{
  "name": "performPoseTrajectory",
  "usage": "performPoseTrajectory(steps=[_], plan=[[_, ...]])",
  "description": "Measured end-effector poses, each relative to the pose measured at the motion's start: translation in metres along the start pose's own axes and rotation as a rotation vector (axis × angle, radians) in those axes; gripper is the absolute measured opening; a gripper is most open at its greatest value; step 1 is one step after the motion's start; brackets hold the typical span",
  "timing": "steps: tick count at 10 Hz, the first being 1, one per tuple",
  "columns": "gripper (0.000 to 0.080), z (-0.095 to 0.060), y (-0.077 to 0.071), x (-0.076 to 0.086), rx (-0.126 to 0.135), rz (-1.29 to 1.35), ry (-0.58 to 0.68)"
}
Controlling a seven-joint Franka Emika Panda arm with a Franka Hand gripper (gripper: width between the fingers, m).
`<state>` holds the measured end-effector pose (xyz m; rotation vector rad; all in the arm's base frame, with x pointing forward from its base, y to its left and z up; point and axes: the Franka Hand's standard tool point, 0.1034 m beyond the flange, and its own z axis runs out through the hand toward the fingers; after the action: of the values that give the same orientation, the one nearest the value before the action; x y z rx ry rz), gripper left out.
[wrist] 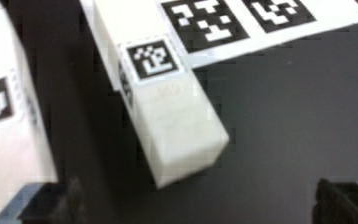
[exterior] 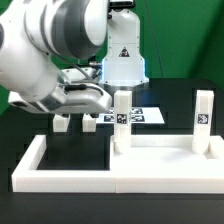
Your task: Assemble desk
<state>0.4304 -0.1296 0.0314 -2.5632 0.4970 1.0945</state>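
White plastic tabletop panel [exterior: 165, 150] lies flat inside the U-shaped border rail [exterior: 60, 170] on the dark table [exterior: 100, 208]. Legs, four counted in the exterior view:
- **Upright legs:** two stand on the panel, one [exterior: 122, 118] at its end on the exterior view's left and one [exterior: 203, 118] at the other end. Each shows one black-and-white tag.
- **Loose legs:** two [exterior: 62, 122] [exterior: 90, 122] sit on the table below the gripper [exterior: 88, 108].

In the wrist view the gripper [wrist: 194, 205] has its dark fingertips [wrist: 34, 205] spread wide and holds nothing. One loose leg [wrist: 172, 125], with one tag, lies just ahead of them.

The marker board [wrist: 229, 22] shows two full tags there. The tags are patterns only, with no legible text. A white housing [exterior: 124, 60] behind the scene carries one black triangle sign, too small to read.
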Motion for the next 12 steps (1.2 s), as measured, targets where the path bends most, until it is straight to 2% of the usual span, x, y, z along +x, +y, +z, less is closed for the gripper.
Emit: performPoseTrajectory(steps=[1, 6, 9, 12], plan=[[0.0648, 0.008, 0.000, -0.003, -0.002, 0.003, -0.017], [0.0648, 0.009, -0.001, -0.003, -0.005, 0.001, -0.018], [0.0648, 0.025, 0.003, -0.008, 0.008, 0.014, -0.122], [0.0648, 0.027, 0.003, -0.006, 0.003, 0.016, -0.123]])
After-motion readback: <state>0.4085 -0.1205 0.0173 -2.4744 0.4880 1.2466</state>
